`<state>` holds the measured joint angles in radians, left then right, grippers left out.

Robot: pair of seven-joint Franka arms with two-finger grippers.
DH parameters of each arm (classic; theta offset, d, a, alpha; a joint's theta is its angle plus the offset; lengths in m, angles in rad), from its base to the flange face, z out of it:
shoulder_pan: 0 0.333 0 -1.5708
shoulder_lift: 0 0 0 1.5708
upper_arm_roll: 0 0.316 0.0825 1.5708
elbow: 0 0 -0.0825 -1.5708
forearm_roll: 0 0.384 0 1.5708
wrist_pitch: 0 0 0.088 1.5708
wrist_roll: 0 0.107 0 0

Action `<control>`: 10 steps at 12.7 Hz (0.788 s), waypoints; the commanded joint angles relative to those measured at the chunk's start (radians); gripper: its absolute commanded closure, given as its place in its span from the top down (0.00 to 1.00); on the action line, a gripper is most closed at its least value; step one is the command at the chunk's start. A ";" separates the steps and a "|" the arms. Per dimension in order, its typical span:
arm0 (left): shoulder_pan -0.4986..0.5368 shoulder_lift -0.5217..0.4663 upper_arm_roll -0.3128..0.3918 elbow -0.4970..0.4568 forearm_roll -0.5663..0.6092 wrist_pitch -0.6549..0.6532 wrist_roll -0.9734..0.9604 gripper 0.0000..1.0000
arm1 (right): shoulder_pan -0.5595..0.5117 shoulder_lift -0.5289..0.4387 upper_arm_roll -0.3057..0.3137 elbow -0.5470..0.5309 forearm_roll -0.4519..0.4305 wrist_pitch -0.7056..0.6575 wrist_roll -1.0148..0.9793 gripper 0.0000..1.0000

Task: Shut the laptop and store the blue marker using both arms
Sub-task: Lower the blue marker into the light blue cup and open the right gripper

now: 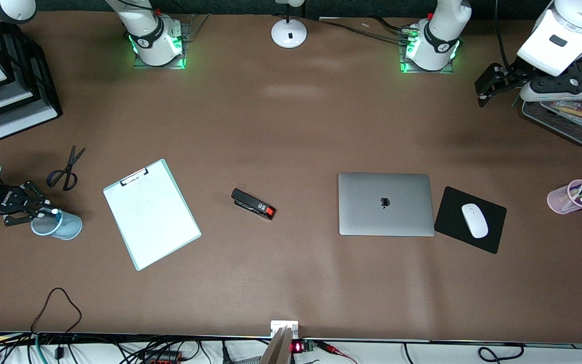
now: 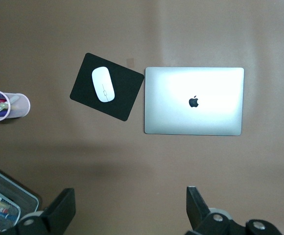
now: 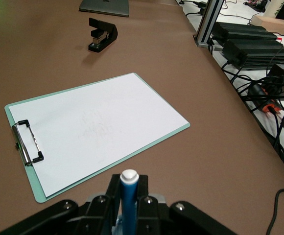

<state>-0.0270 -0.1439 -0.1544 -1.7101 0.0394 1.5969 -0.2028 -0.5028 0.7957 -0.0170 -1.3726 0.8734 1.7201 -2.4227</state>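
Front view. The laptop (image 1: 385, 203) lies shut and flat on the table, lid logo up, with the mouse pad (image 1: 470, 219) just beside it toward the left arm's end.

The right gripper (image 1: 43, 212) hangs over the rim of the pale blue cup (image 1: 59, 225) at the right arm's end of the table, at about 9 o'clock from the clipboard (image 1: 151, 213). Its fingers are clamped on the blue marker (image 3: 128, 198), whose white end shows between them in the right wrist view. The marker's long axis runs up through the fingers, so its lower end points down at the cup's mouth, judged directly beneath. Storing it appears to need only a short descent and a release.

The left gripper (image 1: 493, 86) waits with fingers apart, raised beside the mesh tray (image 1: 569, 124) at about 1 o'clock from the laptop, well apart from the marker. The right arm alone is placed to finish.
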 commanded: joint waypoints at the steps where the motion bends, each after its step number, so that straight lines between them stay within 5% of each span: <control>1: 0.018 -0.026 0.021 -0.028 -0.041 0.017 0.066 1.00 | -0.020 0.023 0.009 0.012 0.027 -0.004 -0.022 0.00; 10: 0.050 0.029 0.021 0.049 -0.030 -0.047 0.152 1.00 | -0.040 0.065 0.006 0.061 0.036 -0.004 -0.029 0.00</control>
<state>0.0139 -0.1295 -0.1314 -1.7033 0.0174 1.5904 -0.0832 -0.5308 0.8436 -0.0175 -1.3404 0.8869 1.7229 -2.4352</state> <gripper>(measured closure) 0.000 0.824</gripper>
